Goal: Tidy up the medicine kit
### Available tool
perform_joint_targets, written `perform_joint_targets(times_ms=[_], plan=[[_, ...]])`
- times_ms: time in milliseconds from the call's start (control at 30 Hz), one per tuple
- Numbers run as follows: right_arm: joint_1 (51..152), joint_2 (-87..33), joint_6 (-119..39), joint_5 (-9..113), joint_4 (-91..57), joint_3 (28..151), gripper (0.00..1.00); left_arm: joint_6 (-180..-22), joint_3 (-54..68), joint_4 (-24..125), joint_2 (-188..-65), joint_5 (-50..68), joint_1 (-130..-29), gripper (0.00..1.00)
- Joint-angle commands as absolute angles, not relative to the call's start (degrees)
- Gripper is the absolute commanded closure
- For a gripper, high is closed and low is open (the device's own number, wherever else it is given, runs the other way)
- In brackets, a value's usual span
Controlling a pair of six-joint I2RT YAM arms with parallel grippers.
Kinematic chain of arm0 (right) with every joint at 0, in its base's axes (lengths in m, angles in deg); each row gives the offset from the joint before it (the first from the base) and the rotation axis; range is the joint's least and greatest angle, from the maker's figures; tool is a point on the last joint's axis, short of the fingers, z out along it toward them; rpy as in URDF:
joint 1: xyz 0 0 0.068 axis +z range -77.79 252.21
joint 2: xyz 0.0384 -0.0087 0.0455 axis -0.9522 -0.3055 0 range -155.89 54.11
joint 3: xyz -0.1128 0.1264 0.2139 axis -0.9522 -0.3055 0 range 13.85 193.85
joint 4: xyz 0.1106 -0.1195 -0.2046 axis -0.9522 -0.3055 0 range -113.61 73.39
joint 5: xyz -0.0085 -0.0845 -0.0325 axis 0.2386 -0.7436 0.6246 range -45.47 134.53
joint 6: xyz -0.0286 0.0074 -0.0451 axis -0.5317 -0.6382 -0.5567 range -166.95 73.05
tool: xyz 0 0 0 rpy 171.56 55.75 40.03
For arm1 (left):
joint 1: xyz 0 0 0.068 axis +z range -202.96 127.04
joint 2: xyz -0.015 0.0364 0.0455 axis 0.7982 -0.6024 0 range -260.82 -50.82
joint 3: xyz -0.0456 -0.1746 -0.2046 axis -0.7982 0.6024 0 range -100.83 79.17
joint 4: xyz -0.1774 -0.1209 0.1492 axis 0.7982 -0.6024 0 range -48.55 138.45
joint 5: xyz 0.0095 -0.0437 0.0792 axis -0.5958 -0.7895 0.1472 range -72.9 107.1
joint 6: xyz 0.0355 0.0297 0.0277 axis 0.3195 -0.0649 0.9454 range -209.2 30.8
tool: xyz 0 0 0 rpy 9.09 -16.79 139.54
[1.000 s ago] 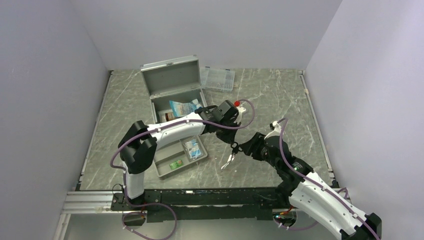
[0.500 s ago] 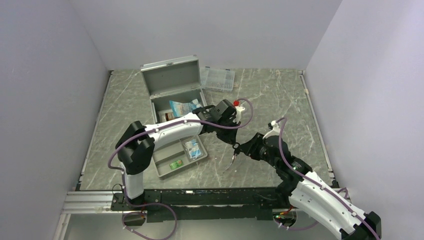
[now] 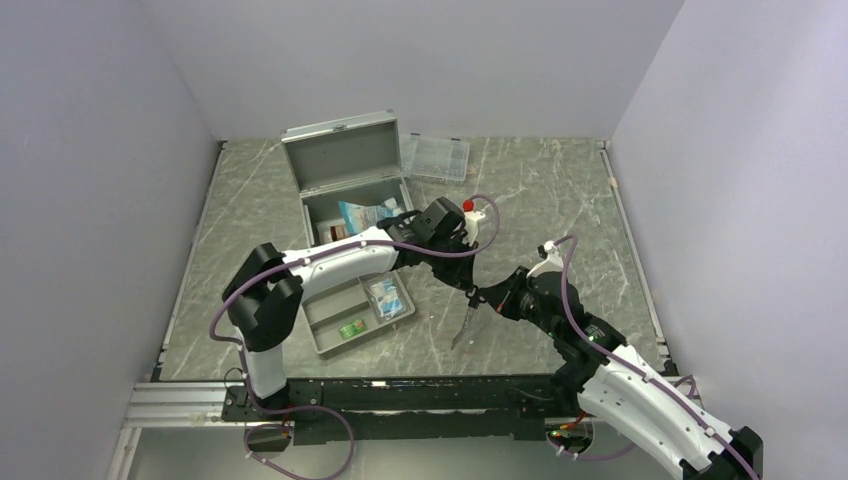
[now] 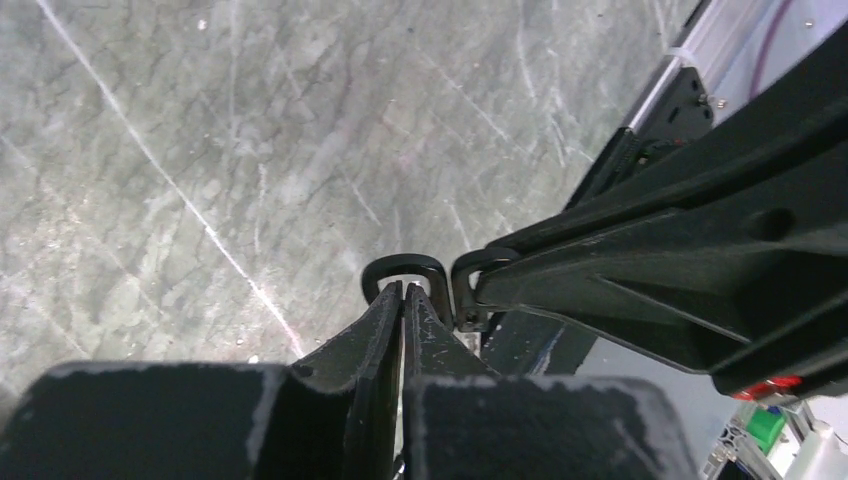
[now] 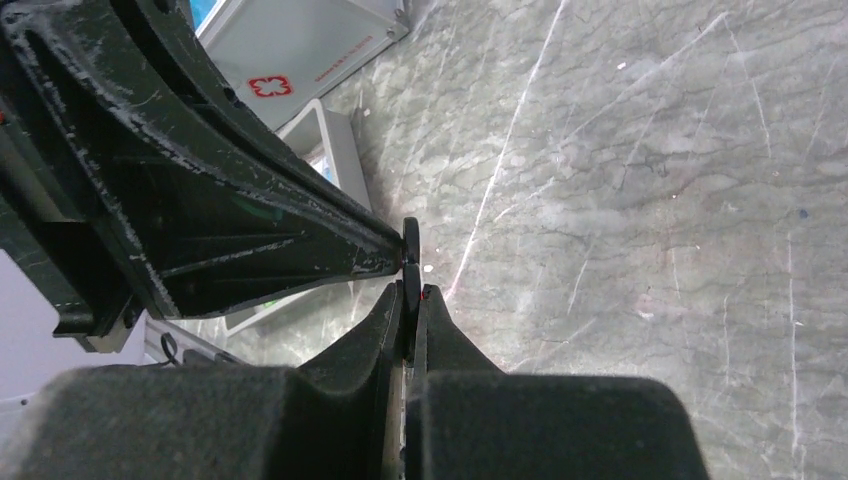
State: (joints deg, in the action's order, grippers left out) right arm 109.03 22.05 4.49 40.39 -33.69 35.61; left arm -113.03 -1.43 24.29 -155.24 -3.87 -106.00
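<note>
The medicine kit (image 3: 345, 160) sits back left on the table (image 3: 560, 200), lid standing open. From there the left arm (image 3: 340, 258) stretches sideways toward the middle, the right arm (image 3: 600, 350) reaches in from the right, and they meet tip to tip. The left gripper (image 4: 402, 292) is pressed together on one black handle loop (image 4: 400, 268) of the scissors (image 3: 462, 326). The right gripper (image 5: 410, 290) is pinching the other loop, and the blades point toward the near edge.

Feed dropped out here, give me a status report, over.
Left end effector and right end effector shut on the scissors, one handle loop each. Medicine kit open, lid up. Divided tray lies right before it.
</note>
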Motion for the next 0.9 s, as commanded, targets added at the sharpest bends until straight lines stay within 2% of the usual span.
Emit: perform_joint_targets(times_ms=[0,300,400,467,533,567,600,867], plan=[[109.0,23.4,4.7,39.8,-31.5,36.2,1.00,-113.7,-1.6,27.3,-151.0,-7.0,-106.0,0.85],[109.0,23.1,3.1,39.2,-32.1,38.3,1.00,-113.0,1.5,26.4,-142.6,-2.5,-102.9,0.45],[109.0,22.8,2.3,38.8,-31.8,39.6,1.00,-112.7,3.0,26.0,-138.9,-1.5,-102.3,0.36],[109.0,22.0,1.7,38.9,-31.3,40.5,1.00,-112.2,3.8,25.6,-136.3,-1.2,-102.1,0.22],[109.0,21.1,1.3,39.3,-30.6,41.5,1.00,-111.6,4.4,24.6,-133.5,-0.1,-102.1,0.14],[109.0,20.8,1.1,39.8,-29.8,41.9,1.00,-111.5,4.9,24.3,-132.1,0.4,-102.0,0.03],[109.0,20.5,1.0,40.0,-29.0,42.3,1.00,-111.4,5.5,24.1,-130.8,0.8,-101.8,0.01],[109.0,16.3,0.6,43.4,-23.6,48.1,1.00,-113.1,15.6,28.3,-119.1,-6.1,-99.6,0.01]])
